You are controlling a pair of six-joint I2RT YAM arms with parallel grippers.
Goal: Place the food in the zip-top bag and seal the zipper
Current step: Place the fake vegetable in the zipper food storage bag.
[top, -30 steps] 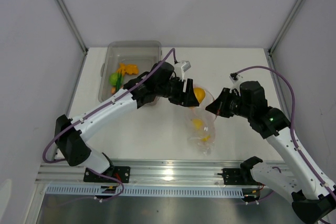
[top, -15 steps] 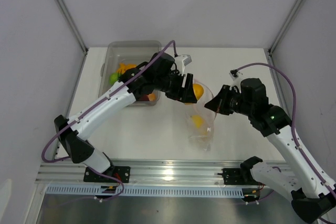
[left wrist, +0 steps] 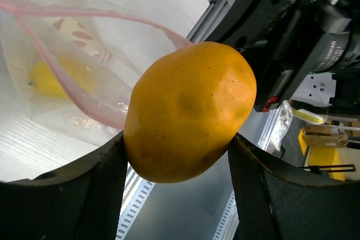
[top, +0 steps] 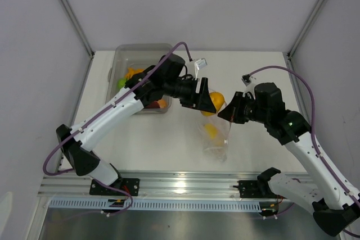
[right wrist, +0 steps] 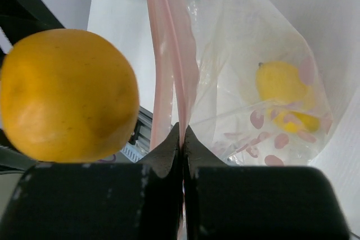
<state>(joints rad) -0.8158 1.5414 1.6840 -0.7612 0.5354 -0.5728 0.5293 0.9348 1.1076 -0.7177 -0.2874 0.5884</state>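
Where the left arm (top: 121, 108) reaches across from the bin side, the left jaws are clamped on a round orange toy fruit (top: 215, 102) (left wrist: 188, 111), one black finger (left wrist: 107, 189) pressed to each flank and the fruit bulging past the tips. The fruit is held in the air just beside the mouth of the small transparent crinkly plastic zip-top bag (top: 216, 141) (left wrist: 73, 88) (right wrist: 253, 49), not yet inside; the right wrist view puts it left of the opening

- Right jaws: pinched tight on the thin pink-red zipper strip (right wrist: 169, 54) (left wrist: 84, 12) at the bag's mouth edge, lifting that edge. Mouth gapes open towards the fruit
- Bag's lower end lies on the white surface (top: 169, 133), between the two arms
- Inside the bag, low down: a yellow toy lemon (top: 211, 131) (left wrist: 50, 80) (right wrist: 281, 85). Small pink printed marks on the plastic near it
- Rigid clear grey rectangular bin (top: 143, 49) stands at the far left of the surface, well apart from the bag. An orange toy cluster (top: 134, 72) and a green toy lime (top: 121, 82) show inside, with some red and orange fruit at the near right corner; the left arm hides part of the bin
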